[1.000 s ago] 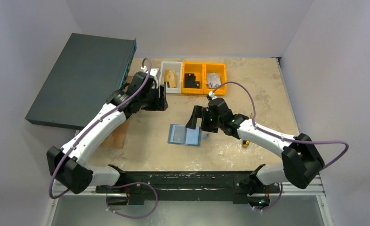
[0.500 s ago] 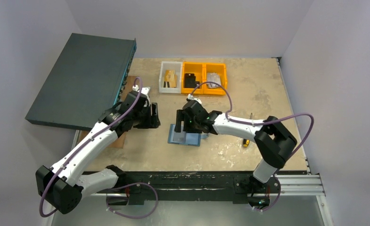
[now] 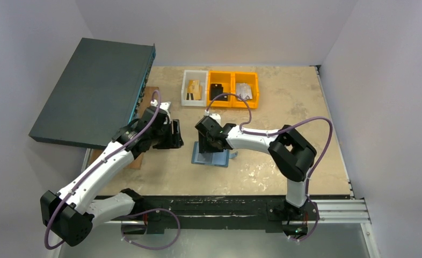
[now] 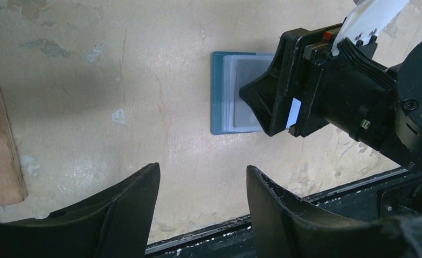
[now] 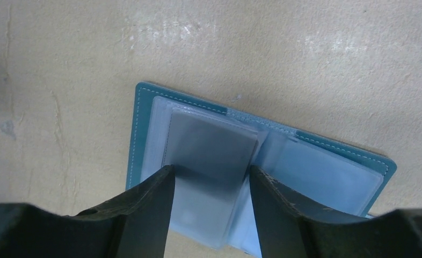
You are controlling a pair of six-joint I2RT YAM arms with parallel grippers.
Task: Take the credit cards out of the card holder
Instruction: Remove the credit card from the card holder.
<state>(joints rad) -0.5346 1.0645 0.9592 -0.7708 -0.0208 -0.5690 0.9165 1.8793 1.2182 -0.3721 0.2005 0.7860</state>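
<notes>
The card holder (image 5: 140, 115) lies open and flat on the surface (image 5: 316, 59), near the middle, with its pale pocketed inside facing up. A silvery-grey card (image 5: 211, 148) sits in the pocket on one half. We can't make out a card in the clear sleeve (image 5: 327, 172) on the other half.

Our right tool (image 5: 210, 174) stands over the holder with one finger on each long edge of that card. We cannot tell whether the fingers are actually pinching the card or only flanking it. Our left tool (image 4: 202, 169) hangs beside the holder, well apart from it, fingers spread and empty.

We judge the card to be light, thin, stiff and slick, so an edge pinch could slip or make it bow. The holder is soft and light and would likely lift with the card. The best hold looks to be across the card's exposed end, pulling along the pocket, with the left tool pressing down the teal border.
</notes>
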